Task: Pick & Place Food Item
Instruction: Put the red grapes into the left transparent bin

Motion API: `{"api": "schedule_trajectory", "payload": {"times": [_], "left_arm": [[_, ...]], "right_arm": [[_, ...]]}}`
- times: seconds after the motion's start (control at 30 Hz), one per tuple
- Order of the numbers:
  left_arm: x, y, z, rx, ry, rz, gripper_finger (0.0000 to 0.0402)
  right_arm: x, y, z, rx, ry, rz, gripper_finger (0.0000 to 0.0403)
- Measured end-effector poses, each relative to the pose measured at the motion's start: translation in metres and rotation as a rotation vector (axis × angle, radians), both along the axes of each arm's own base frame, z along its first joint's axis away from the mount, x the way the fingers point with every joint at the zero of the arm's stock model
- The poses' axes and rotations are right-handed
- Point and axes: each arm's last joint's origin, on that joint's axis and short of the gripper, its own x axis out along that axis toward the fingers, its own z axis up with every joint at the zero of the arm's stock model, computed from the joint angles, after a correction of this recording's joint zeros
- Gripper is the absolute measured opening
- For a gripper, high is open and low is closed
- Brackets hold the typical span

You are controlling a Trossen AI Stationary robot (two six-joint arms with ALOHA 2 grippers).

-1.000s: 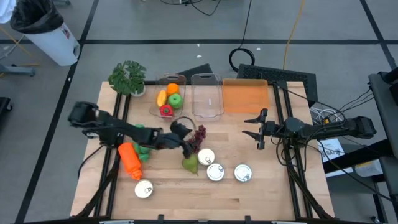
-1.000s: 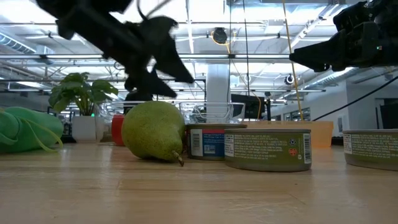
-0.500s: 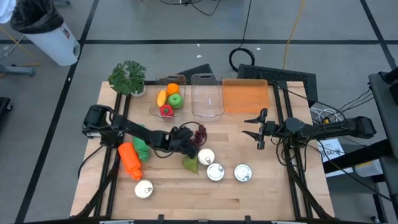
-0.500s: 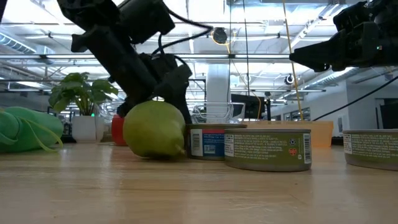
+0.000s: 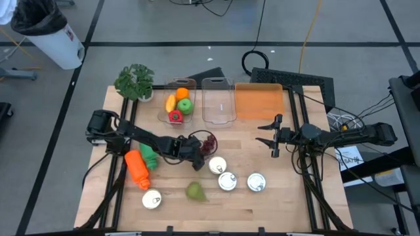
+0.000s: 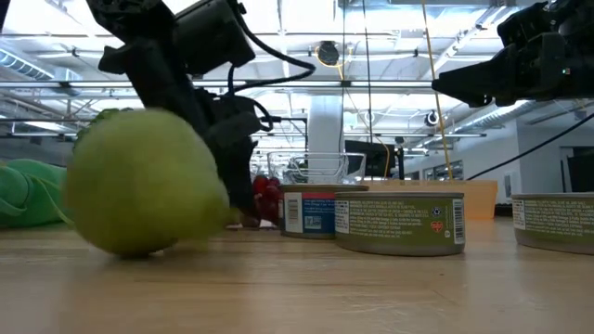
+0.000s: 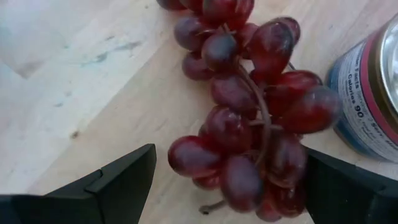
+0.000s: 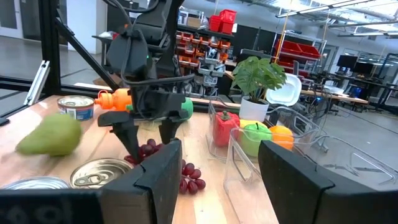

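Note:
A bunch of dark red grapes (image 5: 209, 143) lies on the wooden table (image 5: 282, 196), close beside a can (image 7: 370, 93). My left gripper (image 5: 198, 151) points steeply down at the bunch and is open. Its two fingers stand on either side of the grapes (image 7: 249, 137), low over the wood. Whether a finger touches them cannot be told. A green pear (image 5: 194, 191) lies loose toward the near edge and looms large in the low view (image 6: 139, 181). My right gripper (image 5: 272, 134) waits level and open at the right, holding nothing.
Three sealed cans (image 5: 227, 181) sit right of the pear, and another can (image 5: 151, 199) lies near the front left. An orange bottle (image 5: 136, 168) and a green item (image 5: 149, 156) lie left. At the back stand a fruit-filled clear bin (image 5: 178, 103), a second clear bin (image 5: 218, 103), an orange tray (image 5: 258, 101) and a plant (image 5: 134, 82).
My left gripper has sunk and tipped steeply downward onto the grapes, staying open. The pear, which lay just under the gripper beside the cans, has rolled away toward the table's near edge.

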Motion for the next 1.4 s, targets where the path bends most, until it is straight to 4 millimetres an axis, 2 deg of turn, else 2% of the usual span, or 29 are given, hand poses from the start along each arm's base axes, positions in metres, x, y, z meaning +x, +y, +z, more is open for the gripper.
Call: {"api": "schedule_trajectory", "payload": {"times": [0.37,0.63,0.77,0.9,1.07,1.17,1.4], "left_arm": [[-0.005,-0.004,-0.002,0.086,0.080,-0.128,0.0367],[-0.005,0.005,0.021,0.175,-0.014,-0.076,0.0367],[-0.013,0.007,0.019,0.116,0.077,-0.136,0.0367],[-0.017,0.009,0.022,0.086,0.090,-0.078,0.0367],[-0.018,0.003,0.021,0.038,0.102,-0.116,0.0367],[-0.018,-0.004,0.022,0.052,0.096,-0.155,0.0367],[-0.027,-0.005,0.031,0.148,0.103,-0.113,0.0367]], "right_arm": [[0.000,0.000,0.000,0.000,0.000,0.000,0.0199],[0.000,0.000,0.000,0.000,0.000,0.000,0.0199],[0.000,0.000,0.000,0.000,0.000,0.000,0.0199],[0.000,0.000,-0.001,0.000,0.005,0.000,0.0199],[0.000,0.000,0.000,0.000,0.004,0.000,0.0199],[0.000,0.000,0.000,0.000,0.004,0.000,0.0199],[0.000,0.000,0.000,0.000,0.003,0.000,0.0199]]}}
